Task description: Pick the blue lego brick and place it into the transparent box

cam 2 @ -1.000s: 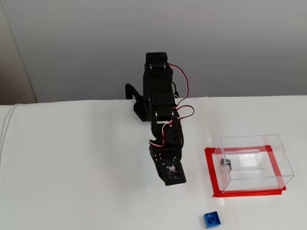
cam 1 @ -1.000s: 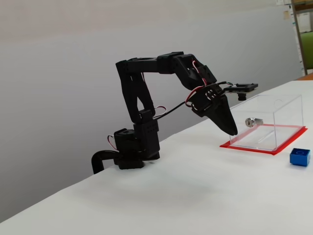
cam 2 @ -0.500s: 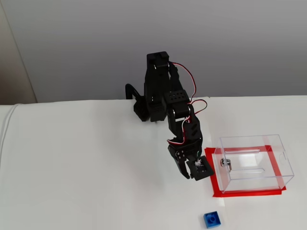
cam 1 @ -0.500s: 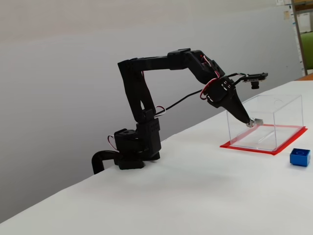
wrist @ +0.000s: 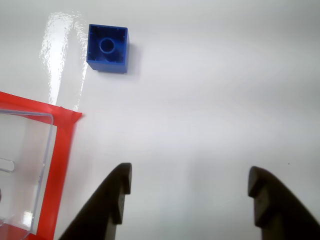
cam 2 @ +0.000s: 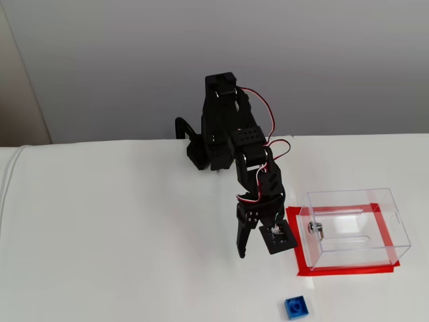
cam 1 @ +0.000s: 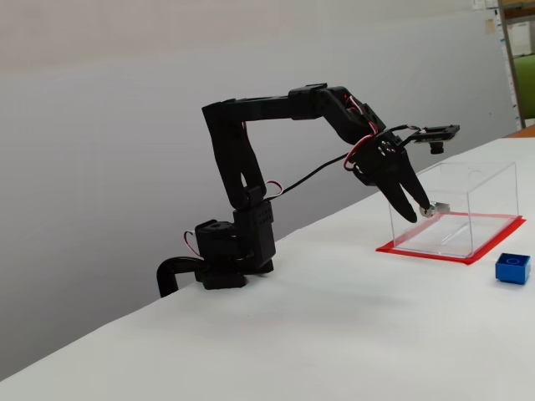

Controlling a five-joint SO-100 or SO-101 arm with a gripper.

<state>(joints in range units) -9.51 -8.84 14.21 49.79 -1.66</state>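
Now: your tool (cam 2: pixel 256 250) has spread wide since half a second ago (nothing held) | blue lego brick (wrist: pixel 107 48) sits on the bench (cam 2: pixel 120 268), ahead, near the transparent box (cam 2: pixel 355 228) corner | approach looks next.

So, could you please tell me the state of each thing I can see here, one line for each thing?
gripper: open, empty, in the air above the table, beside the box.
blue lego brick: on the table, hollow side up, outside the box, not held.
transparent box: upright on its red base sheet, no brick inside.
silver lock: on the box wall that faces the arm.
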